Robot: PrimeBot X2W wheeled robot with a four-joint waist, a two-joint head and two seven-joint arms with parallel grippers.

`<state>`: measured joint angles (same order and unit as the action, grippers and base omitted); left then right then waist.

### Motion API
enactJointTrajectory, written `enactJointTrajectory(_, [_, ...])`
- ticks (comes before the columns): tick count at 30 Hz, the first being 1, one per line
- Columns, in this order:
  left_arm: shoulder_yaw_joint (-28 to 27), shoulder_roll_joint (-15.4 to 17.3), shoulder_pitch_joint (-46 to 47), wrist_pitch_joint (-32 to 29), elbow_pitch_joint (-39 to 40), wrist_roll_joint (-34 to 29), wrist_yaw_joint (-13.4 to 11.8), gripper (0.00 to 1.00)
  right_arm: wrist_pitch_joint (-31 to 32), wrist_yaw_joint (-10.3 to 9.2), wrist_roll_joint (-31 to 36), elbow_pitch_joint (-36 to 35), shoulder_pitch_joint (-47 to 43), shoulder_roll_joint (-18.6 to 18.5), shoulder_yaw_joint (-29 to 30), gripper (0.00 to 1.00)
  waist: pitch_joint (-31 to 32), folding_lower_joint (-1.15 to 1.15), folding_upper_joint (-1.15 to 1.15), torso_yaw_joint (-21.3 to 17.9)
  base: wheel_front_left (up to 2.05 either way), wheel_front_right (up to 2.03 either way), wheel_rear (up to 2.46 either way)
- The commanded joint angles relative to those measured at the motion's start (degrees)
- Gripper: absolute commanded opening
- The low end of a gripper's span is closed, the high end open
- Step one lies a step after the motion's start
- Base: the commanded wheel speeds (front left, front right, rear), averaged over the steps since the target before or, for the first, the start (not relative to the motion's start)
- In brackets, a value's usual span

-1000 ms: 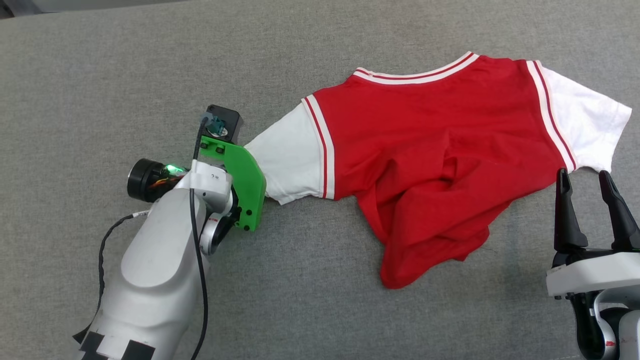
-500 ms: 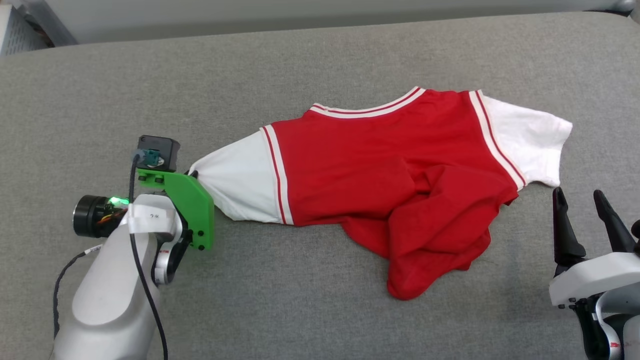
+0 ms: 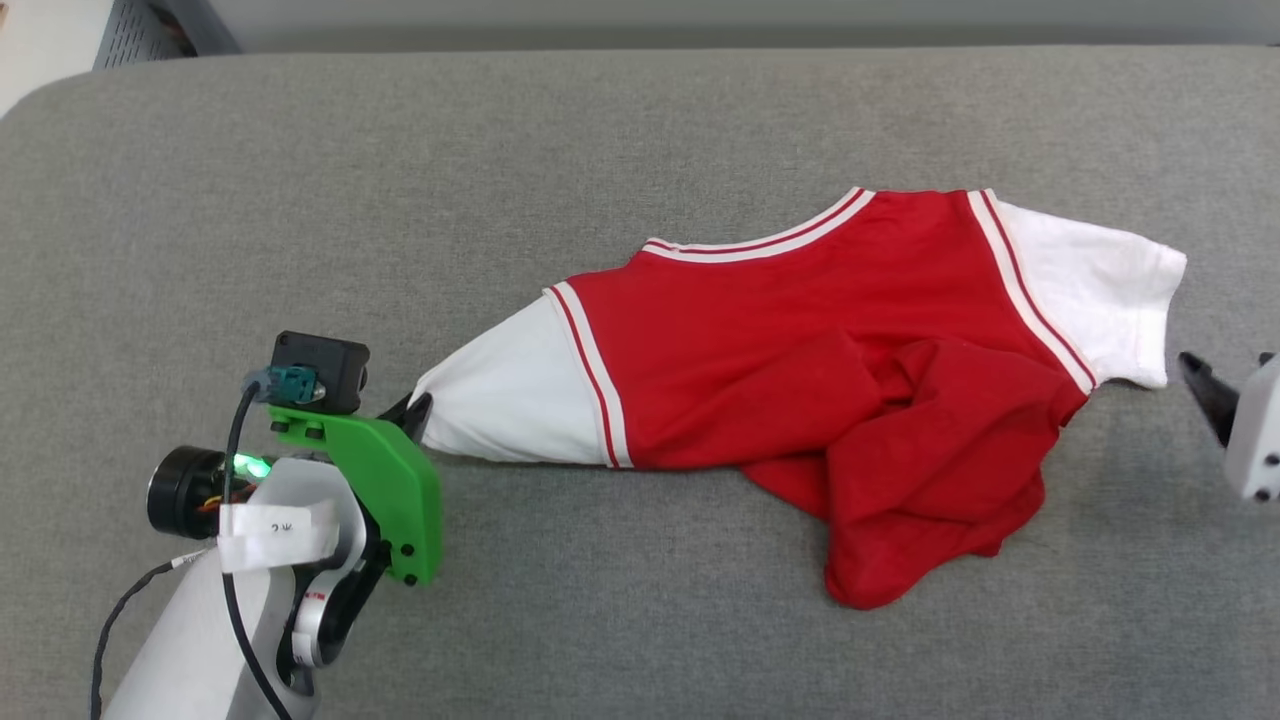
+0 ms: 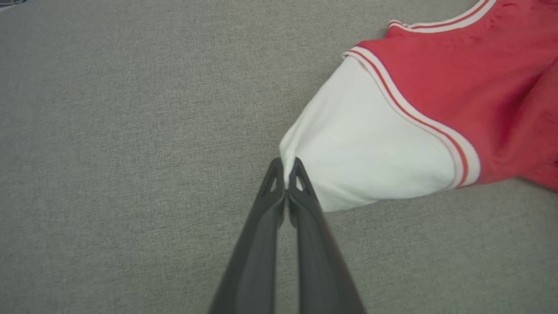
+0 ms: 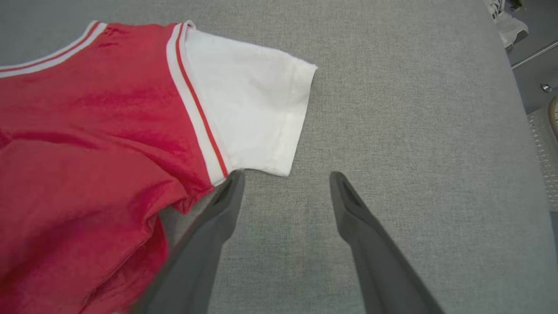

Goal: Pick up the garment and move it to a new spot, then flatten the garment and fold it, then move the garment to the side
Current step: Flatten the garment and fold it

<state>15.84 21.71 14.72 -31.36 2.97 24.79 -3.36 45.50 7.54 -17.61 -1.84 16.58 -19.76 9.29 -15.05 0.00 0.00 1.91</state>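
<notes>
The left gripper (image 4: pixel 285 166) clamps the cuff of one white sleeve of the garment (image 3: pixel 780 350), a red jersey lying rumpled across the grey padded surface (image 3: pixel 400 160). The right gripper (image 5: pixel 286 176) hangs spread apart just beside the other sleeve, grasping nothing.

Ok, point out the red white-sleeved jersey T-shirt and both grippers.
red white-sleeved jersey T-shirt (image 3: pixel 760 340): head view, red body panel.
left gripper (image 4: pixel 286 162): left wrist view, between shut jaws pinching the sleeve edge.
right gripper (image 5: pixel 286 173): right wrist view, between open jaws.
</notes>
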Motion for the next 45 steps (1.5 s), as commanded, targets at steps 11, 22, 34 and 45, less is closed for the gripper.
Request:
enactJointTrajectory(11, [0.8,-0.9,1.8,0.4,5.5,0.5,-0.4,0.00,16.4,-0.05,-0.2,12.8,23.6,-6.3,-0.8,1.00,-10.7,0.00,0.00,6.1,0.00,0.00,0.00])
enactJointTrajectory(22, [2.1,-2.2,4.5,2.0,5.3,0.2,0.1,0.00,14.9,-0.05,1.5,23.3,28.2,-9.1,-5.1,1.00,-14.2,0.00,0.00,8.9,0.00,0.00,0.00])
enactJointTrajectory(34, [2.4,-2.5,5.4,3.1,3.8,0.5,-0.1,0.00,14.8,-0.05,-3.6,27.3,24.2,-10.9,-11.1,0.00,-13.9,0.00,0.00,9.1,0.00,0.00,0.00])
enactJointTrajectory(45, [0.8,-2.1,5.9,6.5,0.6,0.7,-0.4,0.00,4.6,-0.05,-5.7,26.9,23.7,-12.2,-10.9,0.00,-8.3,0.00,0.00,6.8,0.00,0.00,0.00])
